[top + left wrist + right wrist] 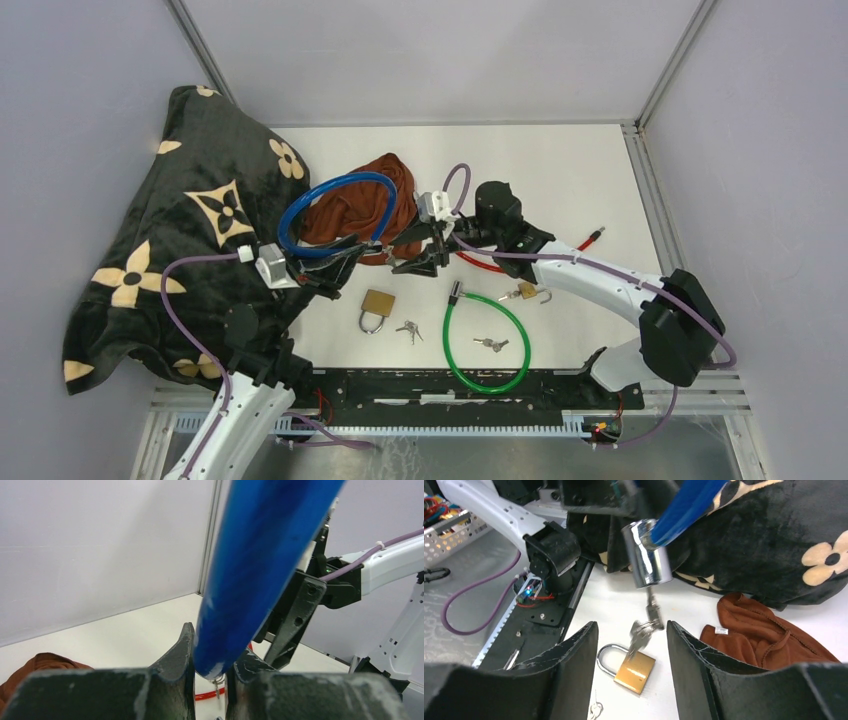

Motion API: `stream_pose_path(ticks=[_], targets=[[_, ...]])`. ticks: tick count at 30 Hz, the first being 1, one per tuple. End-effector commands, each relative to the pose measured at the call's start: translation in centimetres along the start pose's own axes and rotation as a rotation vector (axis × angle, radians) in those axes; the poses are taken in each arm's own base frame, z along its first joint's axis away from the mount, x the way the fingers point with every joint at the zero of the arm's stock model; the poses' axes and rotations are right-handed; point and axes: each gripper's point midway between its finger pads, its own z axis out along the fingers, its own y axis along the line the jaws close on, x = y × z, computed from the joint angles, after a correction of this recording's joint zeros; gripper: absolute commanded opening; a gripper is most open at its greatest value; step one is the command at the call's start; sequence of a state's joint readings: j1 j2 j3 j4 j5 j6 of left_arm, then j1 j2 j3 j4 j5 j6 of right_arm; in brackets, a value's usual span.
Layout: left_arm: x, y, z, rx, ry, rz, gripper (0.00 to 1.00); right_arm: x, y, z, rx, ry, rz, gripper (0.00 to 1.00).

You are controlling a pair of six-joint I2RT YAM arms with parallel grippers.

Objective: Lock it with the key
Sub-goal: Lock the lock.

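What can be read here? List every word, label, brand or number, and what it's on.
No text is legible.
White tag on the brown cloth: too small to read.
Brass padlock: no marking readable.
Chrome lock head: no marking readable.
Black blanket: flower motifs only, no letters.

Left arm (238,405): extended forward from its base, wrist raised.
Left gripper (209,647): fingers clamped on a blue cable (260,555) that rises between them.
Right arm (600,278): elbow bent, forearm directed at the left gripper.
Right gripper (631,630): jaws spread apart, tips just ahead of the left gripper's.
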State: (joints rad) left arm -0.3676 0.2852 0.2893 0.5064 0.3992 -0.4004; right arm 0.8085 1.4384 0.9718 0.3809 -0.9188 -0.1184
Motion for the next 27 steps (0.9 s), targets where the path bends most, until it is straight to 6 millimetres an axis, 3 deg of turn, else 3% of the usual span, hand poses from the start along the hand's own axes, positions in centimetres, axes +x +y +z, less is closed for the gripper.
stream_pose_path(ticks=[1, 7, 11, 17, 20, 23, 27], targets=[[-4.1, -1.9, 0.4, 0.061, -0.112, 0.012, 0.02, -2.8, -1.2, 1.0, -0.015, -0.06, 0.0, 0.55], [-4.2, -1.9, 0.4, 0.06, -0.115, 0.01, 0.02, -2.3, -2.2, 1.6, 0.005, -0.035, 0.013, 0.53], [-4.1, -1.9, 0.4, 0.059, -0.115, 0.009, 0.02, -3.0, -1.8, 1.8, -0.027, -0.05, 0.002, 0.41], [-4.0, -1.8, 0.4, 0.057, -0.113, 0.008, 0.02, -2.7, -1.7, 2.0, -0.036, -0.043, 0.008, 0.39], [-4.0, -1.8, 0.4, 0.059, -0.112, 0.008, 0.02, -2.7, -1.5, 2.3, -0.048, -0.039, 0.004, 0.27], [-4.0, -1.8, 0.3, 0.058, -0.115, 0.01, 0.02, -2.4, -1.5, 2.6, -0.053, -0.017, -0.001, 0.0], [-4.4, -1.9, 0.3, 0.06, -0.124, 0.02, 0.02, -1.0, -1.8, 1.8, -0.013, 0.017, -0.006, 0.0]])
